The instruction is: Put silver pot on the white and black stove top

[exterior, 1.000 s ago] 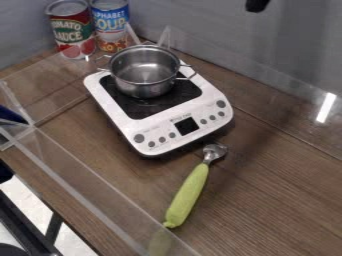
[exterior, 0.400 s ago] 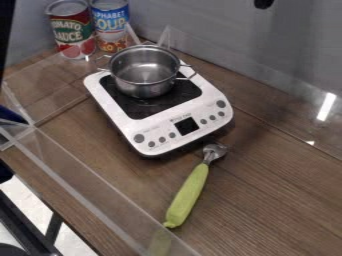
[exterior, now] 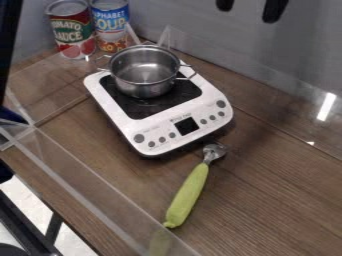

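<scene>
Camera view: silver pot (exterior: 144, 71) sits on stove top (exterior: 160, 104); gripper (exterior: 250, 6) wide open, empty, far above. Approach w/o nudging pot.

Wooden table (exterior: 281, 190), stove top (exterior: 160, 112), cans (exterior: 91, 28), scoop (exterior: 194, 187)

One silver pot (exterior: 144, 70) sits on one white and black stove top (exterior: 160, 106). Two labelled tin cans stand at the back, one red-labelled can (exterior: 70, 29) and one blue-labelled can (exterior: 112, 24). One green-handled utensil (exterior: 193, 189) lies on the single wooden desk (exterior: 281, 170).
</scene>
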Motion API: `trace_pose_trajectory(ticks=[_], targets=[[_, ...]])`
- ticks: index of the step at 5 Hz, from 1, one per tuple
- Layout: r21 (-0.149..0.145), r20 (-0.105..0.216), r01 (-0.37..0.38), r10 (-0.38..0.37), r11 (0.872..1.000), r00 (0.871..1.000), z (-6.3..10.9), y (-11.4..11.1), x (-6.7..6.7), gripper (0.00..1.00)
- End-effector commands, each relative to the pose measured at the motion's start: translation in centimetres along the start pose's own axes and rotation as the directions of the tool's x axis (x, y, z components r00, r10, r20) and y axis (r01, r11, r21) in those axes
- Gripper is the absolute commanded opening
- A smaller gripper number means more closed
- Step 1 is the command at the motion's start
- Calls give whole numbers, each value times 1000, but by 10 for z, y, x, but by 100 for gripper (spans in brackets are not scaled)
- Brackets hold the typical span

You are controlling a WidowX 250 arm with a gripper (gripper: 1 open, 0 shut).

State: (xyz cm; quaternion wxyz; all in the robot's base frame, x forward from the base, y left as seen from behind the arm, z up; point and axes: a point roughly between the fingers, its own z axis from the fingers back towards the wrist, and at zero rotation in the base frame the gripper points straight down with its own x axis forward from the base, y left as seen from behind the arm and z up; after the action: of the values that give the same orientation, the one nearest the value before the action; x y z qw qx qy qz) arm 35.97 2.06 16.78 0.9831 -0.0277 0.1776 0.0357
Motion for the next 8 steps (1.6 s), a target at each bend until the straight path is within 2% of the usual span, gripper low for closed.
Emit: trace_pose_trajectory(ticks=[1, 2, 3, 6, 8], targets=[[-13, 56, -24, 25, 1000, 998, 18, -13, -20, 100], [-30, 51, -64, 66, 997, 997, 13, -18, -25, 100], [-67, 35, -161, 163, 985, 986, 13, -12, -22, 100], [-67, -24, -211, 209, 975, 978, 8, -12, -19, 100], [-70, -68, -264, 260, 962, 963, -14, -4, -21, 100]])
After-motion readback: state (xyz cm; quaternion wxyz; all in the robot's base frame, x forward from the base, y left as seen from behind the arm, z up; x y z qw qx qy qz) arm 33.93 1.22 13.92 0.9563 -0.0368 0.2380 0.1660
